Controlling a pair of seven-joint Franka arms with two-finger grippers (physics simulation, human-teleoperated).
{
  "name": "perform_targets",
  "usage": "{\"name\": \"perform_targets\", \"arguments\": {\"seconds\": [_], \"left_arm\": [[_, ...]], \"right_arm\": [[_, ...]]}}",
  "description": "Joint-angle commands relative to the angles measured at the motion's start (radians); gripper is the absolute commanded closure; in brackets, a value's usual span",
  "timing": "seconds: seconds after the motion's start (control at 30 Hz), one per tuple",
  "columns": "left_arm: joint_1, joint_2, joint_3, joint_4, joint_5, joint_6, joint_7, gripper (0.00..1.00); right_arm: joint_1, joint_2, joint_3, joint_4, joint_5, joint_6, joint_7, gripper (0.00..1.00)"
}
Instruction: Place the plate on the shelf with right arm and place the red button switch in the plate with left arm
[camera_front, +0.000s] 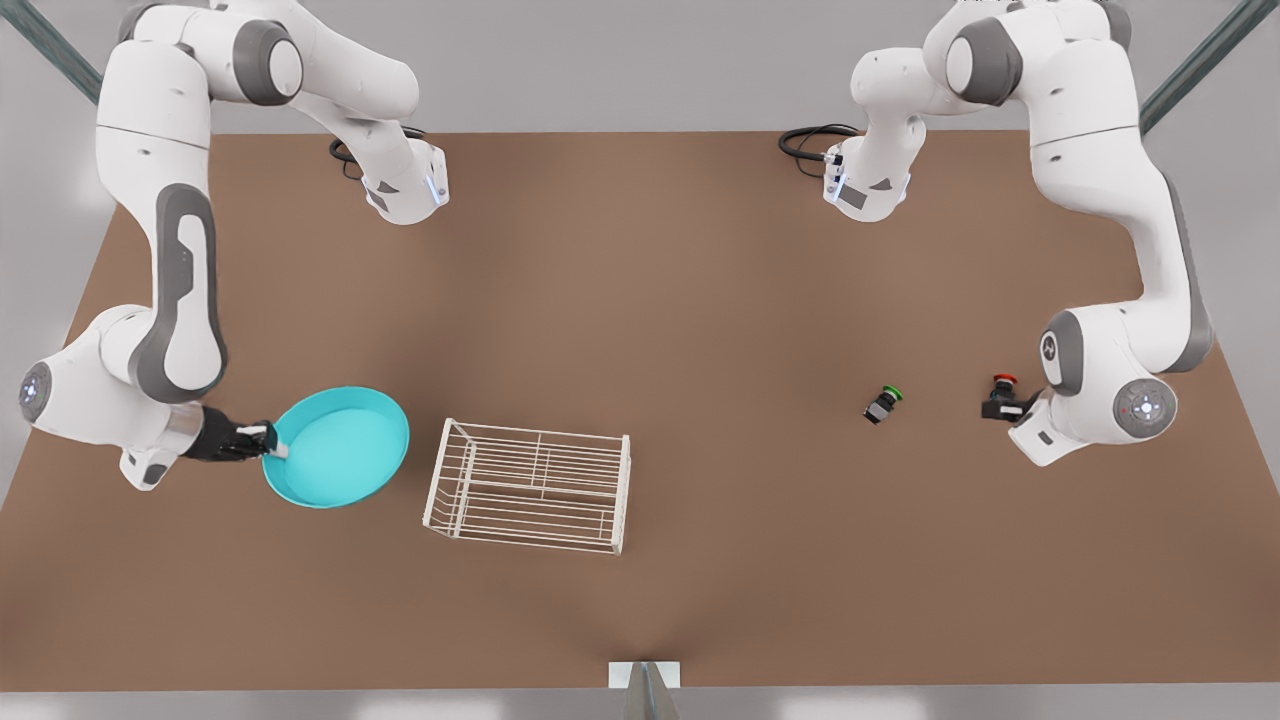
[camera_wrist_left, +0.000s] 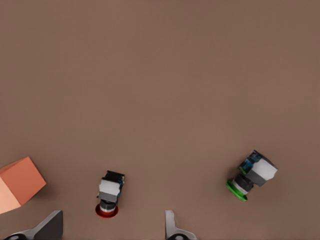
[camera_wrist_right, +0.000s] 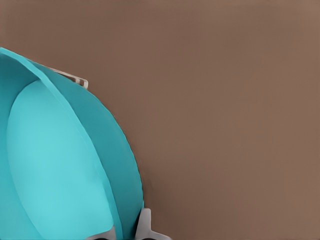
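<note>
The turquoise plate lies at the front view's left, beside the white wire shelf. My right gripper is shut on the plate's rim, one finger outside it and one inside. Whether the plate is off the table I cannot tell. At the front view's right, my left gripper is low over the red button switch. In the left wrist view this switch lies on its side between the open fingertips of the left gripper, untouched.
A black switch with a green cap lies on the brown table, between the shelf and the red one; it is also in the left wrist view. An orange-pink cube sits close beside the left gripper. A corner of the shelf peeks past the plate.
</note>
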Motion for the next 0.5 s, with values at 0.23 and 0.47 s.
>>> {"name": "perform_targets", "arguments": {"seconds": [0.23,0.47], "left_arm": [[0.036,0.03,0.063,-0.23,-0.055,0.423,0.665,0.0],[0.05,0.087,0.068,-0.263,-0.055,0.446,0.682,0.0]], "right_arm": [[0.113,0.059,0.043,0.227,0.169,-0.244,0.003,0.79],[0.243,0.245,0.135,0.471,0.189,-0.15,0.436,0.79]]}}
